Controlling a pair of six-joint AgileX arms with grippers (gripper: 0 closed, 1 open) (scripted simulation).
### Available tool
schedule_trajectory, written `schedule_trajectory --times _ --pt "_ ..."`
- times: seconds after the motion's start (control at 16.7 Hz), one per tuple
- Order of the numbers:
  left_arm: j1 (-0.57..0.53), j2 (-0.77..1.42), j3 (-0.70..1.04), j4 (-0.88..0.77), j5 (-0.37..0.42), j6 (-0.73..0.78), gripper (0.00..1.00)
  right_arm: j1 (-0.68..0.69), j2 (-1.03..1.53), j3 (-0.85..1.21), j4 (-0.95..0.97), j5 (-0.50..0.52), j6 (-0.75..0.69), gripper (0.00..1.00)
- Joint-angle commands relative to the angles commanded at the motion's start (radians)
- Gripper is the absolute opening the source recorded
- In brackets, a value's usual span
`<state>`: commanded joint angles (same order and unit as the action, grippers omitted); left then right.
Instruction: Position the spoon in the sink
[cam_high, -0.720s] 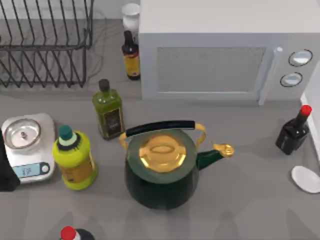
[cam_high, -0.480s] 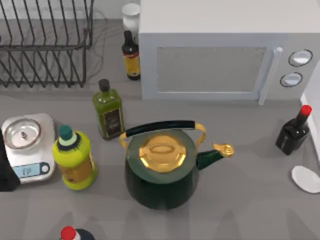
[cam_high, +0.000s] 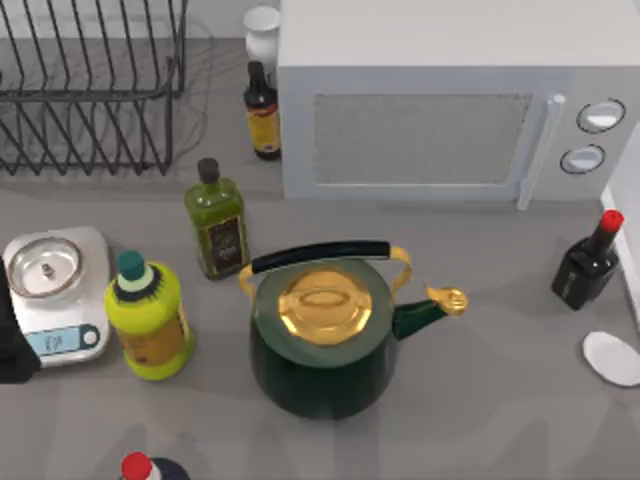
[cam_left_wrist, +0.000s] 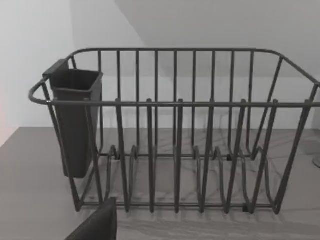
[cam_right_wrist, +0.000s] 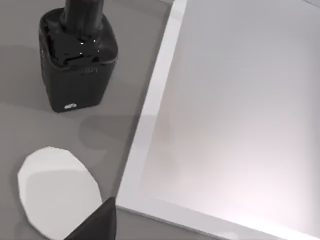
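Note:
The spoon lies on the grey counter at the far right edge, with its white oval bowl showing. In the right wrist view the spoon rests just beside the sink's white rim, outside the pale basin. The sink's rim runs along the right edge in the top view. A dark part of my right gripper hangs close above the spoon's edge, touching nothing. My left gripper faces the dish rack, with nothing in it that I can see.
A dark red-capped bottle stands just behind the spoon. A green and gold kettle fills the middle. The microwave is behind, the dish rack at back left. A scale and several bottles crowd the left.

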<state>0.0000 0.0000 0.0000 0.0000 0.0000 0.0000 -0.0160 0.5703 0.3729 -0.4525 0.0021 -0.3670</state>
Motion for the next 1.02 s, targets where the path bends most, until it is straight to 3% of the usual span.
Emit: schedule_trajectory --times 0.54,1.02 --pt "0.0 0.0 0.0 0.0 0.0 0.0 1.0 -0.019 0.691 0.415 -0.516 0.002 -0.411 1.0" --pt "0.0 0.0 0.0 0.0 0.0 0.0 1.0 -0.023 0.815 0.503 -0.61 0.003 -0.492 1.0"
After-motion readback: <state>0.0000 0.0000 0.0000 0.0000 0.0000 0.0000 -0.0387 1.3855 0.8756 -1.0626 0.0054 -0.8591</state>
